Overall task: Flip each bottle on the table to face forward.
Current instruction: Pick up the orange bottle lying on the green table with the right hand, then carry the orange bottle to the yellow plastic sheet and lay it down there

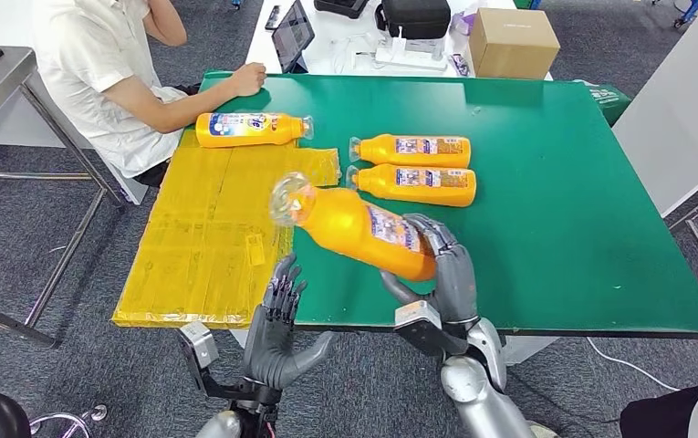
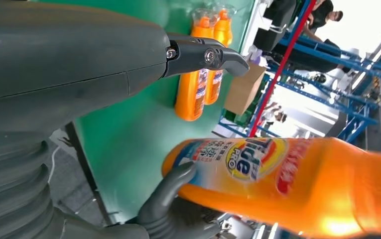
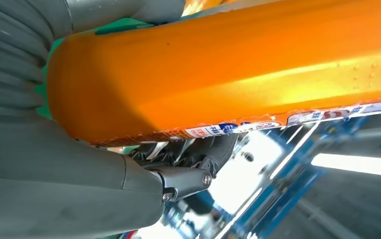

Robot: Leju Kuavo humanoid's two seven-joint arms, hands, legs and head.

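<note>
The right hand (image 1: 443, 274) holds a smooth, shiny orange bottle (image 1: 354, 224) by its fat end, fingers wrapped around it. The left hand (image 1: 276, 324) is open beside it.

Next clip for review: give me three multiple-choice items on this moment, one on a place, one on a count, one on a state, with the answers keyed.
1. Where does the bottle nearest the seated person lie?
A. on the yellow sheet
B. on the cardboard box
C. on the floor

2. How many orange bottles are in the head view?
A. two
B. four
C. six

3. What is the right hand doing?
A. hanging open with nothing in it
B. holding a bottle above the table
C. pressing a bottle flat on the table

Answers:
1 A: the far bottle rests at the far end of the yellow sheet, by the person.
2 B: one held, one far, a pair side by side on the green table.
3 B: the right hand grips the held bottle, tilted and lifted; the left hand holds nothing.
</note>
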